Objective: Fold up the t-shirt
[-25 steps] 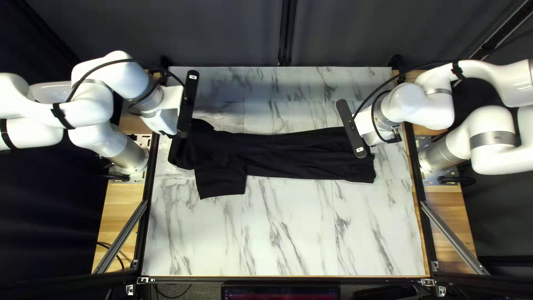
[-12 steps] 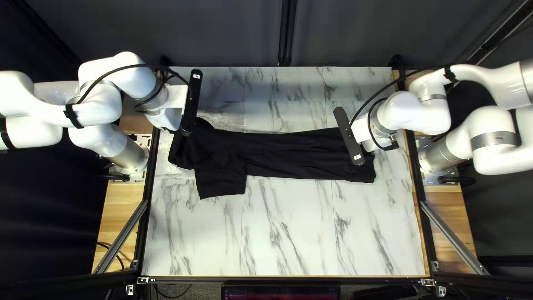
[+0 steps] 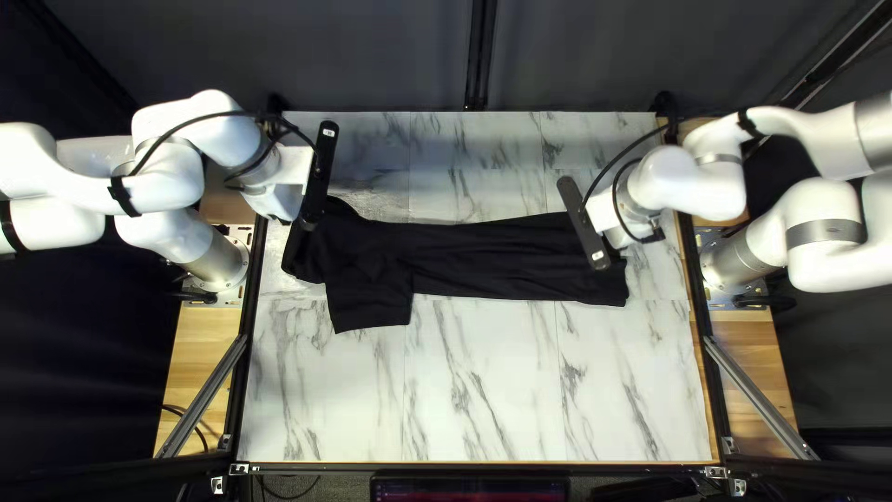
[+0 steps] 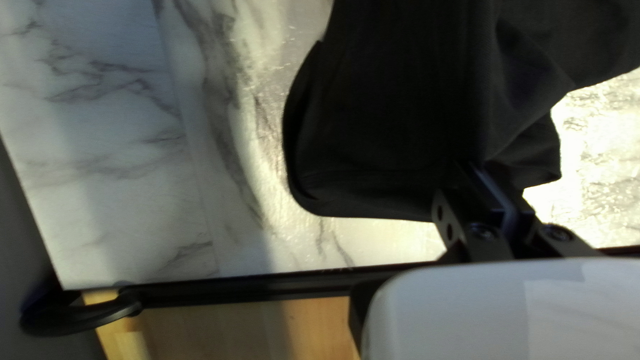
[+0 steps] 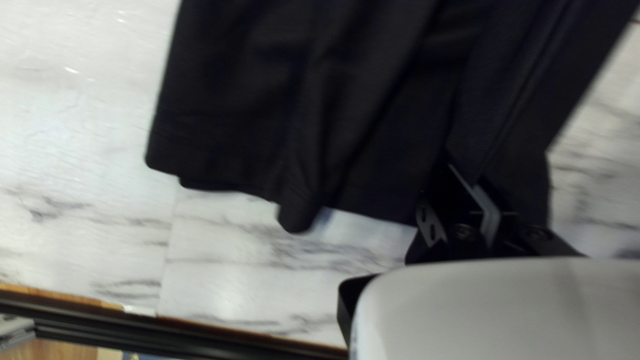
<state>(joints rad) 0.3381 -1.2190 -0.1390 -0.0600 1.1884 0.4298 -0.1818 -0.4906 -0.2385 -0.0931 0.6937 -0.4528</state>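
A black t-shirt (image 3: 502,256) lies folded into a long strip across the table, its collar end at the left of the top left view and a sleeve flap hanging toward the near edge. My left gripper (image 3: 308,217) is at the collar end, its tips hidden from above. In the left wrist view, this gripper (image 4: 483,168) is shut on the shirt (image 4: 400,113). Over the hem end is my right gripper (image 3: 609,257); in the right wrist view, the gripper (image 5: 467,175) is shut on the shirt (image 5: 267,100), with a crease running from its tips.
The marble-patterned table (image 3: 483,390) shows bare surface on both long sides of the shirt. Dark rails border it, including one (image 4: 267,283) beside my left gripper and another (image 5: 167,327) beside my right.
My left gripper has shifted slightly right in the top left view. The right one moved a little left, then its wrist rose slightly toward the far edge. The shirt looks nearly unchanged.
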